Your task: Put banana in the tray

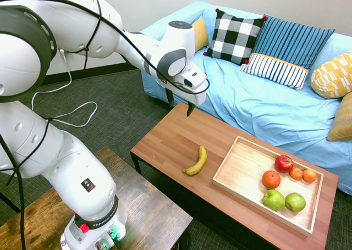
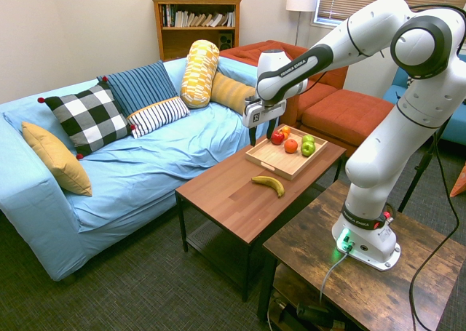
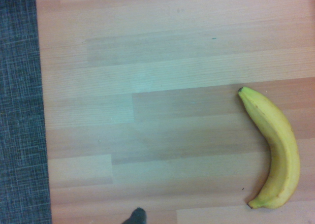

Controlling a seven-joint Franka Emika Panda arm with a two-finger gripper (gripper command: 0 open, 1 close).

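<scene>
Going by the first exterior view, see the banana on the table, just left of the wooden tray and outside it. Lies flat on its side, bent like a smile, with one tip to the far side and one to the near left. Looks yellow and whole, so likely feels firm but a bit soft under the peel, and not heavy. May be a little slippery, and could bruise with a hard pinch. Best to take hold around the fat middle, one finger on each long side, to keep both ends from dipping. Better not to grab a thin tip: could swing down or slip out. Pinch gently, then lift straight up, high enough to clear the low side of the tray. Now see the gripper, with its two fingers well apart and nothing between them. Hangs above the far left part of the table, near the sofa, with fingers pointing down. Needs to go nearer and a bit right to get over the banana, but is already turned to fit across it. Reaches out with the arm bent up high, well clear of the fruit.
</scene>
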